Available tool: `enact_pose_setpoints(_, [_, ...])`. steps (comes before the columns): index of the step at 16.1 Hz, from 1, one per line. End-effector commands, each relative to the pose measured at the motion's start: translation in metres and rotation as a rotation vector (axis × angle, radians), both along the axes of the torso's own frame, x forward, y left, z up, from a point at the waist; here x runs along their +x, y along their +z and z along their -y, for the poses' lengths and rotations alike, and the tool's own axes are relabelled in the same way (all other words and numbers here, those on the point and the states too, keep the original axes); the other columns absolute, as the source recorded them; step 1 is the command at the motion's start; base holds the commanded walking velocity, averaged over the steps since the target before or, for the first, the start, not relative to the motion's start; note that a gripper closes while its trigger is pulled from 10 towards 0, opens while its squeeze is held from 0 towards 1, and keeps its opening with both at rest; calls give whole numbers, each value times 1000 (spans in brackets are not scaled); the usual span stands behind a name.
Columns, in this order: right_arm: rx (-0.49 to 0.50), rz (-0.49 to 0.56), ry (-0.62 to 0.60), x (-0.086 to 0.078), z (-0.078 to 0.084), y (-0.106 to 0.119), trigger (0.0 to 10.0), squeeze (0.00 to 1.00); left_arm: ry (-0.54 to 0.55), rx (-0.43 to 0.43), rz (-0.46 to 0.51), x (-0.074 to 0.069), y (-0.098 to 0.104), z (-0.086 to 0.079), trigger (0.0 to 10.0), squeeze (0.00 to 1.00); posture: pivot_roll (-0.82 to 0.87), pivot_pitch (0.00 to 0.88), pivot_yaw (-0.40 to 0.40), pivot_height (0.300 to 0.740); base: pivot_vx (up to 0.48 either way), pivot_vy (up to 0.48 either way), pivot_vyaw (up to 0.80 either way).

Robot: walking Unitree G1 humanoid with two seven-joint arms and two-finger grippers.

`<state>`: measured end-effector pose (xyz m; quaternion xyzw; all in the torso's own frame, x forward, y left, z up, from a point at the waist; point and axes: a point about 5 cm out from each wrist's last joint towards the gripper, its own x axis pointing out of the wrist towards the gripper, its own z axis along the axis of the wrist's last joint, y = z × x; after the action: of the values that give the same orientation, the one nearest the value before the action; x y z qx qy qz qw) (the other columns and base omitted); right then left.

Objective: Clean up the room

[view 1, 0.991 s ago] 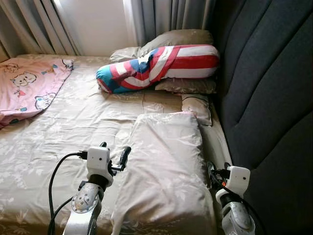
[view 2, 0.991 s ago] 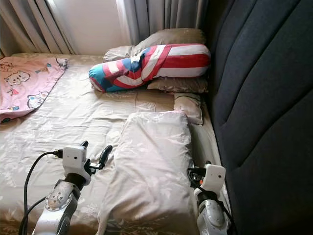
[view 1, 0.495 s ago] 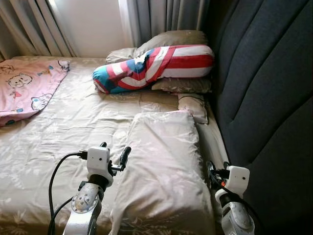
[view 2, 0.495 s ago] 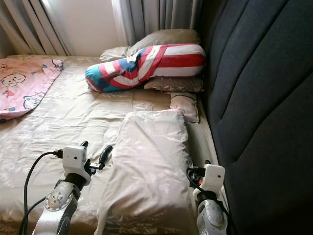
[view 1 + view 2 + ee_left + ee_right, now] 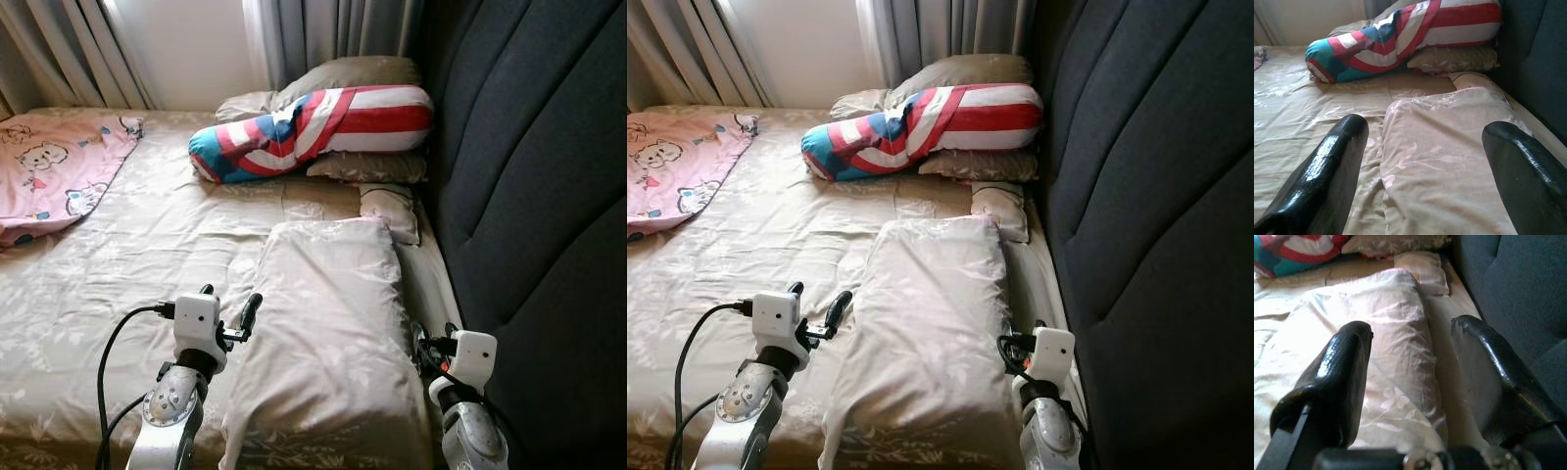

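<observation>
Here the left gripper (image 5: 1420, 161) has its two black fingers spread wide and empty, framing the near left edge of the long beige pillow with a pale leaf print (image 5: 328, 333) that lies lengthwise on the bed beside the dark grey padded headboard (image 5: 539, 196). The right gripper (image 5: 1410, 377) is likewise wide apart and empty, poised over the pillow's right edge, close to the headboard.

The step in hand looks like backing away from the bed and leaving this pillow lying. If the pillow is ever to be lifted, each gripper should drop onto its own edge and pinch a good fold of cover and filling together, not the slippery cover alone, and both should lift evenly so that it does not sag or twist.

Further up the beige printed bedsheet (image 5: 147, 245) a red, white and blue striped bolster (image 5: 313, 132) rests on two beige pillows, a small cream cushion (image 5: 390, 211) lies against the headboard, and a pink cartoon blanket (image 5: 49, 166) sits at the far left.
</observation>
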<state>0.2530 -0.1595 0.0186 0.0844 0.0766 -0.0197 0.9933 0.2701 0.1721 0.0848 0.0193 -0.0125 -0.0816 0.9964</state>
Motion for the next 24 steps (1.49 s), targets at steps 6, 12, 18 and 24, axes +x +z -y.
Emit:
enact_pose_setpoints(6, [7,-2,-6,-3,1,-2,10000,0,3,-7,-2,-1,1,-1,10000,0,-9,42,-17,670,0,0,0])
enact_pose_setpoints(12, [7,-6,0,-2,0,-2,10000,0,4,-6,-7,0,1,0,10000,0,-9,42,-19,670,0,0,0])
enact_pose_setpoints(18, [2,-17,5,-2,-1,-3,10000,0,3,-5,-8,0,1,-1,10000,0,-6,44,-21,670,0,0,0])
enact_pose_setpoints(24, [12,0,0,-2,0,-1,10000,0,4,-5,-10,-1,0,-1,10000,0,-7,43,-19,670,0,0,0])
